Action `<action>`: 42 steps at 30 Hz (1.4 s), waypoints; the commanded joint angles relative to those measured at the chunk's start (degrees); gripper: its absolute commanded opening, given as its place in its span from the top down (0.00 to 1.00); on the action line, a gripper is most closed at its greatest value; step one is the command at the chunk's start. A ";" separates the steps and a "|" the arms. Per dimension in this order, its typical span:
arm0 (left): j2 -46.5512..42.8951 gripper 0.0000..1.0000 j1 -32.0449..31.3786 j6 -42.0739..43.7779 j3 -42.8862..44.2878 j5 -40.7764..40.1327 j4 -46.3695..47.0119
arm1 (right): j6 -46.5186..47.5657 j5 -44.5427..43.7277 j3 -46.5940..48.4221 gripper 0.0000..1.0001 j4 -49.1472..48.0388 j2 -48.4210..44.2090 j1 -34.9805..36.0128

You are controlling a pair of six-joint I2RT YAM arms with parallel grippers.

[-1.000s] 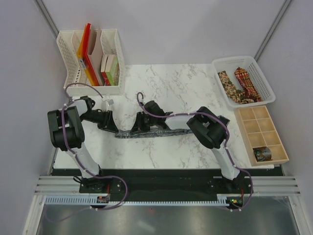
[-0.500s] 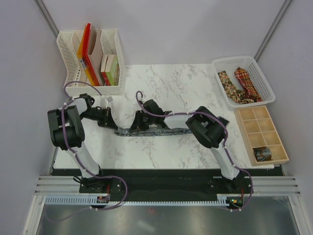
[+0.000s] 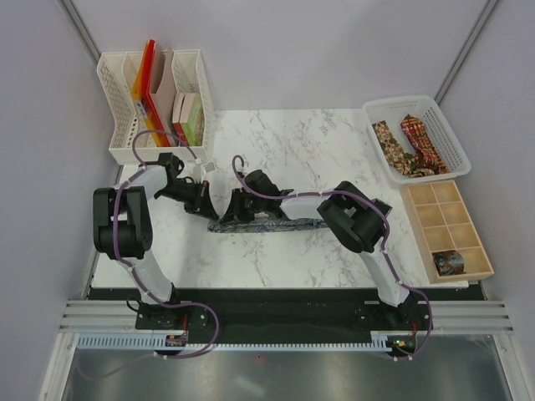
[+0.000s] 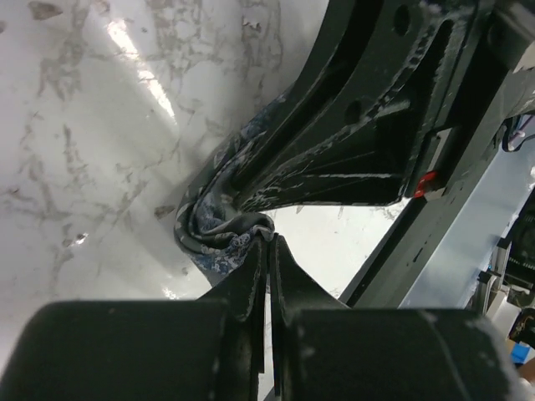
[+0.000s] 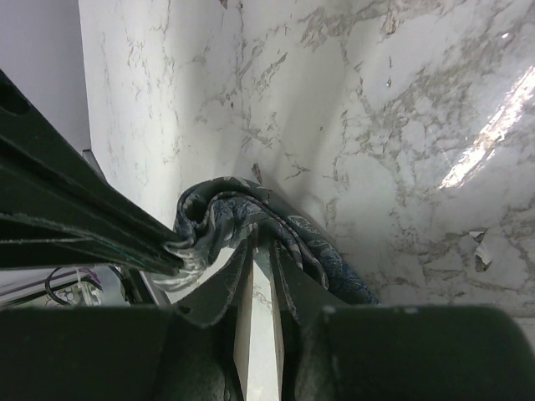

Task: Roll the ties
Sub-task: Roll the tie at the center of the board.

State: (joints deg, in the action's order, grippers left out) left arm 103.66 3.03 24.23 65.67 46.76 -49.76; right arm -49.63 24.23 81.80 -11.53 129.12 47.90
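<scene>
The dark grey-green tie (image 3: 276, 225) lies across the marble table (image 3: 292, 150), its left end curled into a small roll (image 4: 213, 230). My left gripper (image 3: 205, 200) is shut on that curled end, seen in the left wrist view (image 4: 269, 242). My right gripper (image 3: 232, 209) is part open around the same roll from the other side (image 5: 263, 246); the roll shows in the right wrist view (image 5: 242, 209). The brown-gold tie (image 3: 386, 142) and the red tie (image 3: 422, 142) lie in the white basket (image 3: 451, 138) at the back right.
A white rack (image 3: 113, 109) with coloured books and folders stands at the back left. A wooden compartment tray (image 3: 418, 217) at the right edge holds one rolled tie (image 3: 449, 262) in a near cell.
My left gripper has moved right along the tie, towards the right gripper. The tie's left end has been drawn in and curled, so the flat part is shorter.
</scene>
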 commanded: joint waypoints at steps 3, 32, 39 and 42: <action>1.19 0.98 -4.15 -6.30 0.86 0.88 4.23 | 1.29 -2.52 -0.24 0.79 3.62 1.05 0.09; 7.96 0.98 -5.31 -16.14 1.04 -11.25 6.78 | 5.68 3.19 -5.07 0.72 5.83 -8.80 -4.83; 7.70 0.98 -5.31 -15.62 1.13 -11.69 5.90 | 6.12 1.96 -4.37 0.73 4.06 -4.84 -4.83; 7.53 0.98 -5.31 -15.62 1.13 -11.78 5.81 | 6.12 1.87 -4.37 0.72 4.23 -4.32 -4.75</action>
State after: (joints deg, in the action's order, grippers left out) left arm 110.48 -2.07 8.51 66.52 41.08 -45.74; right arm -44.69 26.81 77.01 -6.33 124.18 42.70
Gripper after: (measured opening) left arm 0.026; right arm 0.277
